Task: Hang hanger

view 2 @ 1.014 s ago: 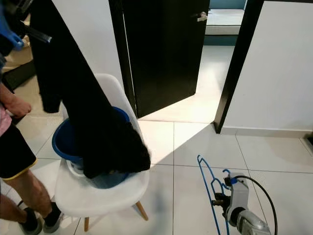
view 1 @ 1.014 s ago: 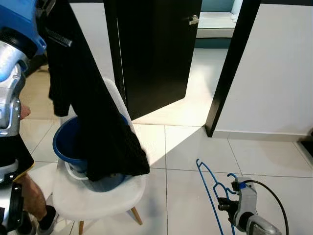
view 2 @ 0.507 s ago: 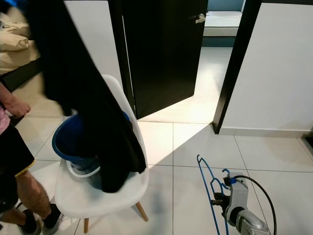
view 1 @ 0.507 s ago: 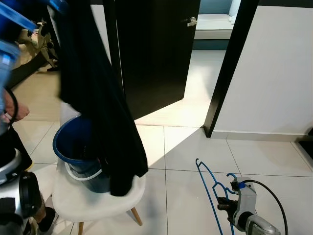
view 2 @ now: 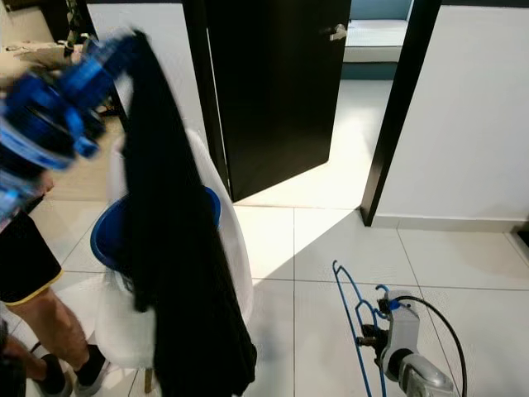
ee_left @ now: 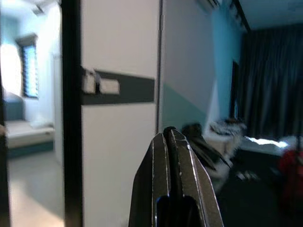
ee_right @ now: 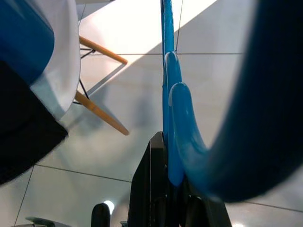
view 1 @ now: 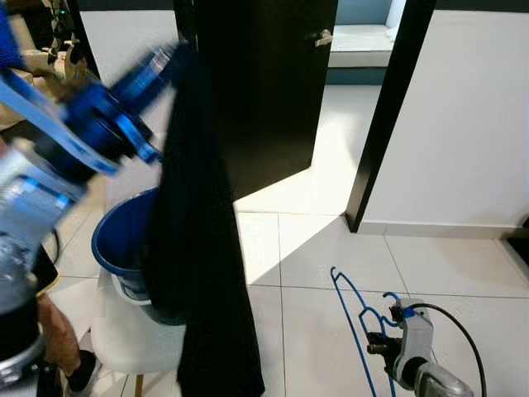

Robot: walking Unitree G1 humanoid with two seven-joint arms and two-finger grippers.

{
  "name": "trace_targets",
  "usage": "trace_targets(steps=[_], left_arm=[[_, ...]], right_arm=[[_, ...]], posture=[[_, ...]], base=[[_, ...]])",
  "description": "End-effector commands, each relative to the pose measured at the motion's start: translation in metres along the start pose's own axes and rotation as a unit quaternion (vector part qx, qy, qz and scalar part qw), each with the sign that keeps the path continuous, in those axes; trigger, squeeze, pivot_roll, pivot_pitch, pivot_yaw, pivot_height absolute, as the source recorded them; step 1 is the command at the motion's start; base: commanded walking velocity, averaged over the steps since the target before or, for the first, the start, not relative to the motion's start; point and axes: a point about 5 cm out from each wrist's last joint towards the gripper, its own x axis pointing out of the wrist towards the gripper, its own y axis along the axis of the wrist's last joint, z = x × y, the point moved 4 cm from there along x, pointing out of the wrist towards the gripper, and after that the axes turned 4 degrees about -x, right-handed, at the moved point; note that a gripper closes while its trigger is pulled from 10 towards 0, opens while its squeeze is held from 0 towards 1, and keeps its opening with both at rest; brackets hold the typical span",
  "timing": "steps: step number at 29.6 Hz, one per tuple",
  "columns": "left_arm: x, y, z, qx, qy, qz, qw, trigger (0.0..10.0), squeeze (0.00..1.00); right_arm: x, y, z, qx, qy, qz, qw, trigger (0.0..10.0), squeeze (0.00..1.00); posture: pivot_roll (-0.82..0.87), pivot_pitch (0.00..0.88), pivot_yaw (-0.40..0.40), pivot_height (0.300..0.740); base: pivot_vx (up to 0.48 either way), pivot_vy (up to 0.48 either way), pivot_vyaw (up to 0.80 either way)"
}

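Left eye view: the left gripper (view 1: 178,58) sits at 11 o'clock, raised high, blurred, blue-collared on a silver arm. A black garment (view 1: 198,248) of soft, matte fabric drapes from it in a long vertical fall, its hem reaching the lower frame edge. Whether the fingers pinch the cloth cannot be told in this view; the left wrist view shows the two black fingers (ee_left: 163,179) pressed flat together, with no cloth visible between the tips.

Behind the garment stands a white moulded chair (view 2: 235,256) with a smooth plastic shell and tapered wooden legs. A round blue bucket (view 1: 120,248) of glossy plastic rests on its seat, touching the hanging cloth.

At 5 o'clock the right gripper (view 1: 378,343) is low above the floor, clamped on the blue hanger (view 1: 351,318), a thin wire-like frame with a hooked end, standing roughly upright. The right wrist view confirms the smooth blue plastic (ee_right: 173,118) gripped between the black fingers.

The floor (view 1: 314,248) is pale, glossy square tile with fine grout lines. A dark, flat-faced door (view 1: 264,91) stands open at 12 o'clock, with a metal lever handle (view 1: 324,36). A person's leg (view 2: 41,322) in black shorts is at 8 o'clock.

No legible writing or brand marks.
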Motion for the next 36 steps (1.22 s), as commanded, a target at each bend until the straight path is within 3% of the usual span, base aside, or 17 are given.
trace_targets(steps=[1, 23, 36], left_arm=[[0.001, -0.006, 0.005, -0.011, -0.006, -0.007, 1.000, 10.0, 0.00], [-0.002, -0.038, 0.013, -0.042, -0.009, -0.042, 0.998, 10.0, 0.00], [-0.008, -0.072, 0.012, -0.080, 0.010, -0.075, 0.994, 10.0, 0.00]], right_arm=[[0.000, 0.000, 0.002, 0.007, -0.005, 0.004, 1.000, 10.0, 0.00], [-0.001, -0.001, 0.001, 0.005, -0.004, 0.002, 1.000, 10.0, 0.00], [0.000, -0.001, 0.000, 0.007, -0.004, 0.005, 1.000, 10.0, 0.00]], posture=[[-0.06, 0.000, 0.011, 0.740], [-0.06, 0.000, 0.012, 0.740], [-0.07, 0.000, 0.018, 0.740]], base=[[-0.398, 0.000, 0.00], [-0.414, 0.000, 0.00], [-0.419, 0.000, 0.00]])
